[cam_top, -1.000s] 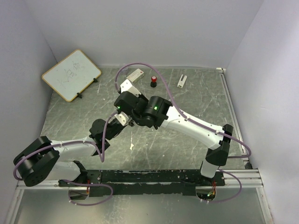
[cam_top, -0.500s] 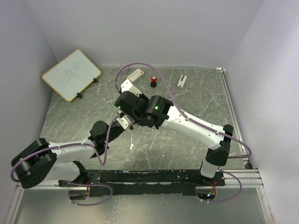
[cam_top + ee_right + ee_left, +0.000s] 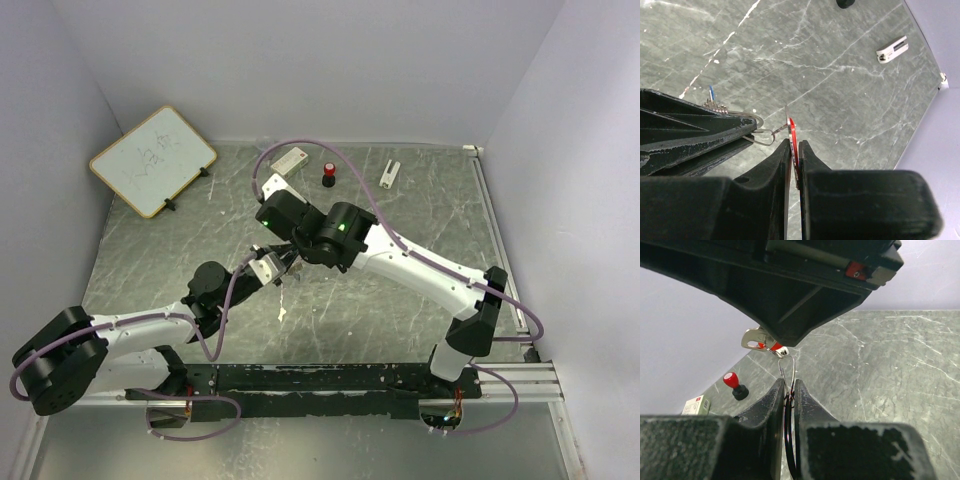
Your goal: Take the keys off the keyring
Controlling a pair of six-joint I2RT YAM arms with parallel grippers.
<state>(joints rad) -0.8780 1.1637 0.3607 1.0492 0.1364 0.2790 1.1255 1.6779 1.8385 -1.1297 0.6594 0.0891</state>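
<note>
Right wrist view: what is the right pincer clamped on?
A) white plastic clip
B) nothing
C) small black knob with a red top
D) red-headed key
D: the right pincer is shut on the thin red-headed key, whose red edge shows between its jaws.

A grey-green marbled surface (image 3: 430,215) carries a few loose items along its far edge. At the far left, a wood-framed whiteboard (image 3: 152,160) with faint writing stands propped at a tilt. To its right lie a flat white labelled box (image 3: 289,158), a small upright black object with a red top (image 3: 328,176), and a white clip-like piece (image 3: 389,173), each apart from the others.
</note>
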